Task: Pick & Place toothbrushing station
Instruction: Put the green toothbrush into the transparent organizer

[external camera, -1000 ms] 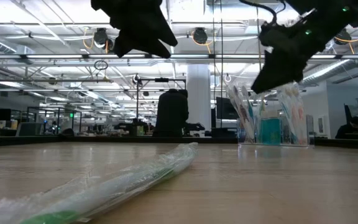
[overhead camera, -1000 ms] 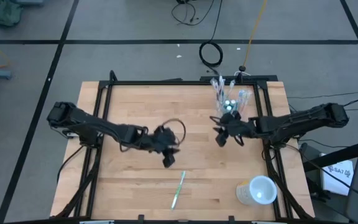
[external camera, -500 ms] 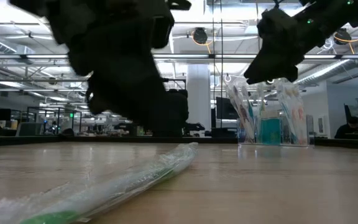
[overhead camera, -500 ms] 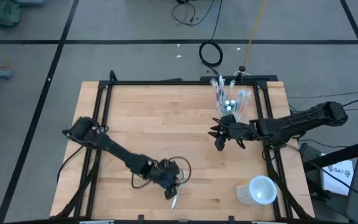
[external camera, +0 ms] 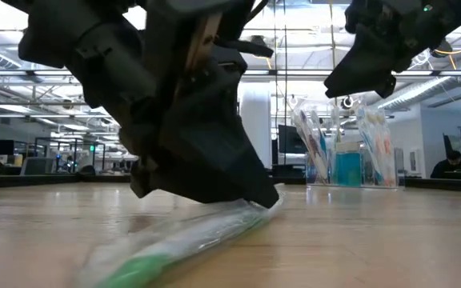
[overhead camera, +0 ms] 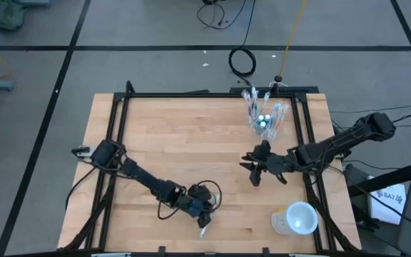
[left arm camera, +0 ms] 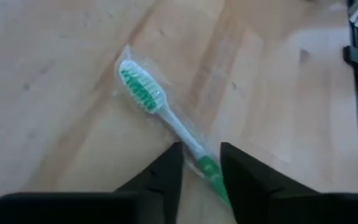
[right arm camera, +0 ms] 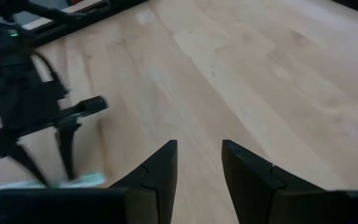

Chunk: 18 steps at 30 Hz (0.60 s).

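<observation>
A green-and-white toothbrush (left arm camera: pixel 140 87) in a clear wrapper lies flat on the table near its near edge (overhead camera: pixel 202 231) (external camera: pixel 174 240). My left gripper (overhead camera: pixel 205 216) (left arm camera: pixel 201 152) is low over it and open, with a finger on either side of the handle. My right gripper (overhead camera: pixel 254 173) (right arm camera: pixel 199 152) hangs open above the table's right half with nothing between its fingers. The clear tumbler (overhead camera: pixel 264 118) (external camera: pixel 346 164) stands at the far right, holding toothbrushes and small tubes. My left gripper comes slanting down from the table's left, its fingers across the wrapped toothbrush's green handle (left arm camera: pixel 205 167), one on each side. In the low view the fingertips (external camera: pixel 262 196) meet the wrapper's far end. A gap shows between handle and fingers. The toothbrush lies flat on the table.
A larger whitish cup (overhead camera: pixel 296 218) lies at the near right corner. A black frame (overhead camera: pixel 305 128) borders the tabletop on all sides. Bare wood (overhead camera: pixel 177 135) spreads between the two arms and across the far left.
My left gripper has swung from the table's middle toward the near edge and come down over the toothbrush, rolling as it went. The wrapped toothbrush has slid a little toward the table's right. My right gripper has drifted slightly toward the near edge.
</observation>
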Available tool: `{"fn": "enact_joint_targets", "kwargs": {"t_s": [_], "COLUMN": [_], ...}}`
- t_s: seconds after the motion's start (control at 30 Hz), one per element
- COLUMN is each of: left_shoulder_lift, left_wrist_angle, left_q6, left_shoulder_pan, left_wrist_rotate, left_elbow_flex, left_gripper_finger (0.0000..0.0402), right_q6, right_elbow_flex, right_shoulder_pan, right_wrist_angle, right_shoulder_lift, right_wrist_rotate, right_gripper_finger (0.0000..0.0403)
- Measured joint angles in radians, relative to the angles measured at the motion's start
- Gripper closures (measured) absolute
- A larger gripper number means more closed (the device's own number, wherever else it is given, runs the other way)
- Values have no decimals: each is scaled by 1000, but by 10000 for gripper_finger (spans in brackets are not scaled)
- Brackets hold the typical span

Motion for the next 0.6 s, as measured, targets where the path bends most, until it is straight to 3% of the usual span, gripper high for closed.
{"fn": "enact_joint_targets", "kwargs": {"t_s": [0.23, 0.43, 0.6], "left_shoulder_lift": [-7, -116, -279], "left_wrist_angle": [-7, -137, -179], "left_q6": [56, 120, 219], "left_shoulder_pan": [41, 102, 133], "left_wrist_rotate": [-8, -15, -131], "left_elbow_flex": [-2, -10, -7], "left_gripper_finger": [391, 389, 394], "right_q6": [-2, -3, -77], "right_elbow_flex": [0, 0, 0], "right_shoulder_pan": [16, 4, -3], "right_wrist_angle": [3, 17, 65], "right_shoulder_lift": [0, 0, 0], "right_wrist_rotate": [0, 0, -2], "right_gripper_finger": [287, 287, 287]}}
